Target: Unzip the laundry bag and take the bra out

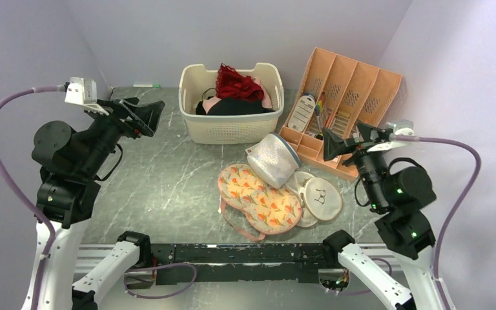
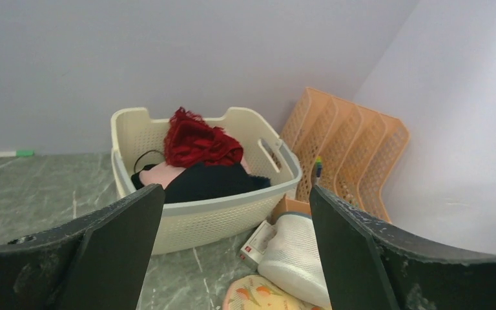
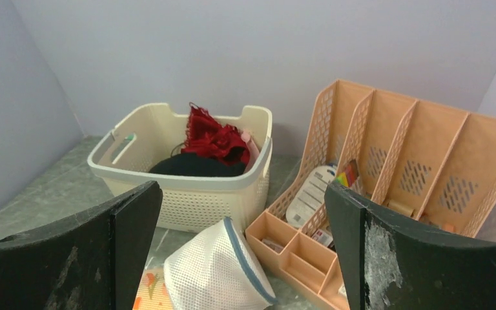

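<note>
The laundry bag (image 1: 258, 197), a flat two-lobed cream pouch with orange-red floral print and pink edging, lies closed on the table in front of the basket. Its edge shows in the left wrist view (image 2: 268, 296) and the right wrist view (image 3: 148, 289). The bra is hidden. My left gripper (image 1: 147, 116) is open, raised over the table's left back part, far from the bag. My right gripper (image 1: 333, 143) is open, raised at the right, above the organiser's front edge. Both are empty.
A white mesh dome bag (image 1: 272, 159) leans on the floral bag's far end. Round white flat bags (image 1: 320, 197) lie to its right. A cream basket (image 1: 230, 126) with a red lacy garment (image 1: 237, 83) stands behind. A peach organiser (image 1: 342, 106) stands at back right.
</note>
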Tool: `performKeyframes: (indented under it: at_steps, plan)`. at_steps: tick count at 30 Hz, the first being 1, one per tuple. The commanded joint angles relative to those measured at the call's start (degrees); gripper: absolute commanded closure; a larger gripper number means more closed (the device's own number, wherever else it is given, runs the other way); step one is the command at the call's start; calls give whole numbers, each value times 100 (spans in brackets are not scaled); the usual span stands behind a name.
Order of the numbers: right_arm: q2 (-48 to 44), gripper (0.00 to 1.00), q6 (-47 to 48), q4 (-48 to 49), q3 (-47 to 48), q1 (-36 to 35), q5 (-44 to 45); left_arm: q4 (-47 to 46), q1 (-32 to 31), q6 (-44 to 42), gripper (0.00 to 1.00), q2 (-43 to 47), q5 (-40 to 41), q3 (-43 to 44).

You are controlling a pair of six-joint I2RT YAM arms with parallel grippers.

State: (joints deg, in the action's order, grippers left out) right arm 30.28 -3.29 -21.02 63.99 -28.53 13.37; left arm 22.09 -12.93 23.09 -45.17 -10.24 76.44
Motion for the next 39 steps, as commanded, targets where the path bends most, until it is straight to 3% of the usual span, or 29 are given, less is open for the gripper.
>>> performKeyframes:
  at_steps: [1,6,14,24,27,34,39]
  plan:
    - [196,0,-396,394,-384,126,423,-123,237,117,5,-113,273,-274]
    - [422,0,-642,689,-869,268,727,-69,509,206,5,-212,411,-709]
    - [670,0,-689,906,-1432,461,365,37,875,600,5,-209,309,-1645]
    - [786,0,-1332,1458,-2040,575,167,311,1098,1169,5,-504,-722,-2934]
    - [832,0,-1523,1612,-2189,588,116,-20,1124,1534,5,-622,-1352,-3499]
    - [967,0,-1730,1843,-2445,611,-289,-1757,1003,2246,5,-1295,-3279,-4768]
    - [1109,0,-1734,1917,-2425,619,-519,-2114,185,2295,5,-2105,-3199,-4733]
